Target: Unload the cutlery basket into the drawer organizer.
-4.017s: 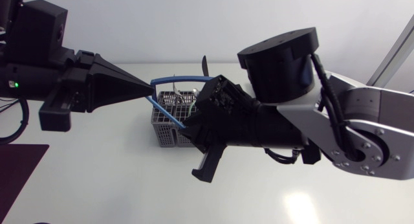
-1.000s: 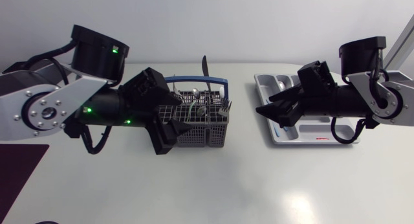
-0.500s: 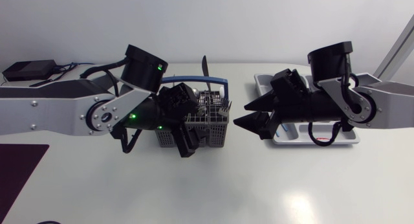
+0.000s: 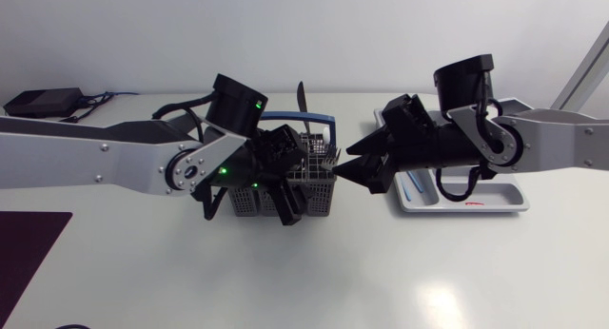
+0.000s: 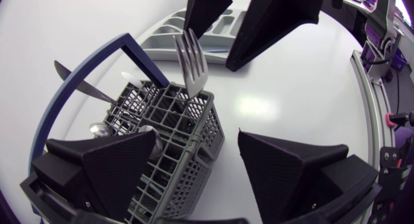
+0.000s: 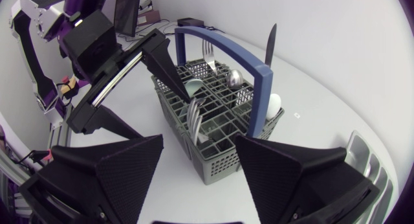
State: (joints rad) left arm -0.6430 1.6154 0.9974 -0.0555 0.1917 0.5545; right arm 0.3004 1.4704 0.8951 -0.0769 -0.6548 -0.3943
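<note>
The white table [image 4: 381, 272] carries everything. The left arm [image 4: 95, 163] comes in along the far-left part and the right arm [image 4: 542, 148] lies over the organizer [image 4: 509, 191], a grey tray near the table's far right edge. The grey wire basket [image 4: 321, 188] stands mid-table toward the far edge, left of the organizer and apart from it, its blue handle [image 6: 213, 39] arching overhead. The left gripper [image 5: 197, 136] is spread wide: one finger is over the basket's grid and the other out beside its wall, holding nothing; I cannot tell if either touches. The right gripper [image 6: 199, 143] is also wide and holds nothing, pointing at the basket's right end from between basket and organizer, close but apart. A black box [image 4: 38, 103] sits at the table's far left corner. In the basket a knife [image 6: 270, 43] stands blade up at the far side, a fork [image 5: 191, 62] tines up at the corner nearest the right gripper, and a spoon [image 6: 234, 77] bowl up mid-basket
</note>
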